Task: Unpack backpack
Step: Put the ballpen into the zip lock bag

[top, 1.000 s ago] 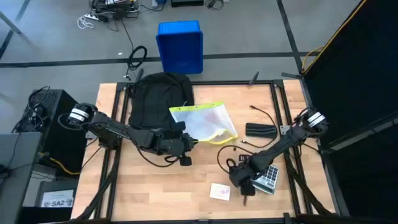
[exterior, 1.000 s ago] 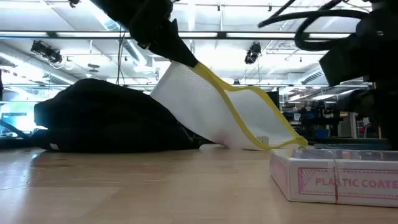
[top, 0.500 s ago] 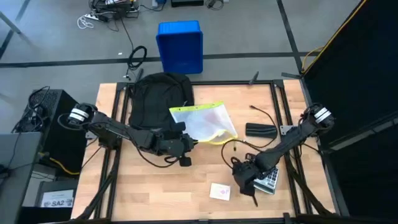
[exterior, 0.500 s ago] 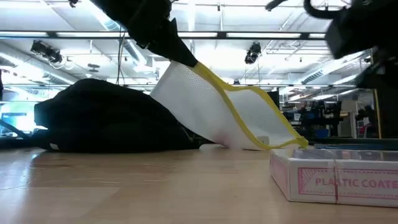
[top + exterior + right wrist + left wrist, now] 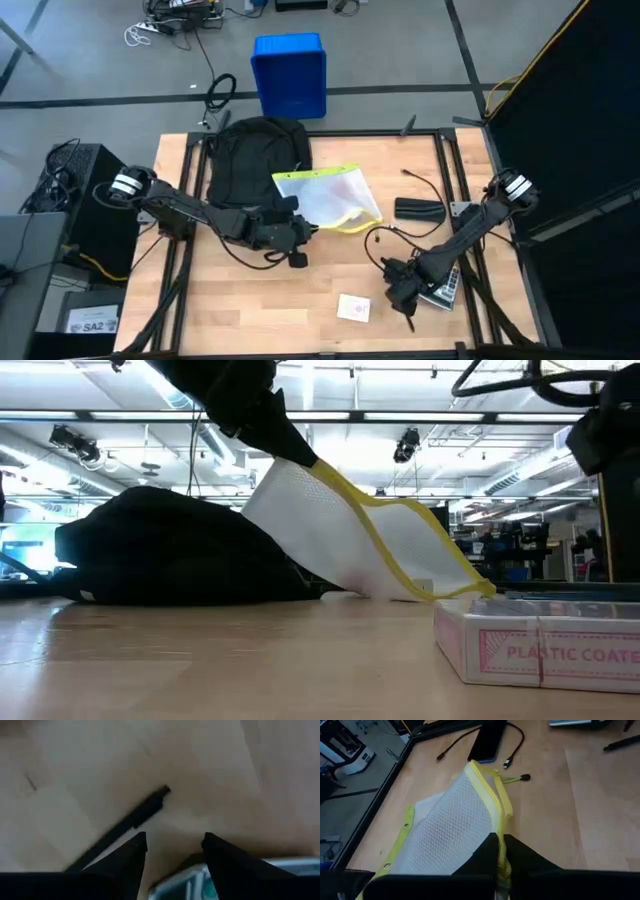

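On the worktop (image 5: pixel 250 300), placed from the pouch:
Card box (image 5: pixel 353 308): nearest, front of pouch, lying flat.
Right gripper (image 5: pixel 398 293): fingers spread over a pen (image 5: pixel 120 827), has moved rightward, over the calculator's edge; item released.
Left gripper (image 5: pixel 499 851): unmoved, pinching pouch (image 5: pixel 325 195) rim.
Backpack (image 5: pixel 255 155): behind pouch, farthest; unpacking continues.

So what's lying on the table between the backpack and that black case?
A white mesh pouch with yellow trim, seen from above, pinched by the left claw, between backpack and case.
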